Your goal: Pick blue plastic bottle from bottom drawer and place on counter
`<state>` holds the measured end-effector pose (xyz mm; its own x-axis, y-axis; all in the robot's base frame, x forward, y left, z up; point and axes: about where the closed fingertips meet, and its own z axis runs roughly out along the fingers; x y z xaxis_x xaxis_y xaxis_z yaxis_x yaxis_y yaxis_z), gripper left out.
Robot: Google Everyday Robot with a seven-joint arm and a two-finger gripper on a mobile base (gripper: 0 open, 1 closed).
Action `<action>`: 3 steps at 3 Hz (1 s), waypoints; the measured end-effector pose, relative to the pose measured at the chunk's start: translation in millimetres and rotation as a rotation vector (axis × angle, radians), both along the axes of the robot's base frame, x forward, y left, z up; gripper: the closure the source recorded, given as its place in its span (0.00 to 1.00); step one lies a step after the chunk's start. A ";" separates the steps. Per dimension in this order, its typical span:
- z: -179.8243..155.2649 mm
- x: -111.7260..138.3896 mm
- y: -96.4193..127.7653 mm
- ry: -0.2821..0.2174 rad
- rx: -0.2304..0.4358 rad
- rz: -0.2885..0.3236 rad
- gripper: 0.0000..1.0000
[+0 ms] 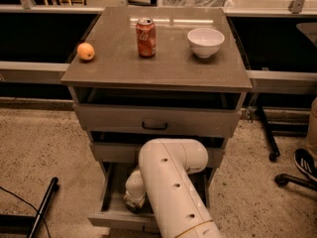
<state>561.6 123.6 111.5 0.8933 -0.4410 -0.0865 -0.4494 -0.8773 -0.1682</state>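
The bottom drawer (118, 219) is pulled open at the foot of the grey cabinet. My white arm (171, 182) reaches down into it from the front and covers most of the inside. My gripper (132, 202) is low in the drawer's left half. The blue plastic bottle is hidden by the arm and gripper. The counter (163, 66) is the cabinet's flat grey-brown top.
On the counter stand a red soda can (145, 37), a white bowl (205, 42) and an orange (85, 51). The top drawer (154, 120) is slightly open. A chair base (292, 178) and a shoe (305, 163) are at the right. A black pole (42, 208) lies lower left.
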 end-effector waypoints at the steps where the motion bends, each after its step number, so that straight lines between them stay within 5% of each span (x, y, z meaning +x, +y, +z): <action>1: 13.2 0.7 0.3 -0.021 0.060 0.005 0.96; 3: 99.4 -17.5 4.4 -0.126 0.402 0.051 1.00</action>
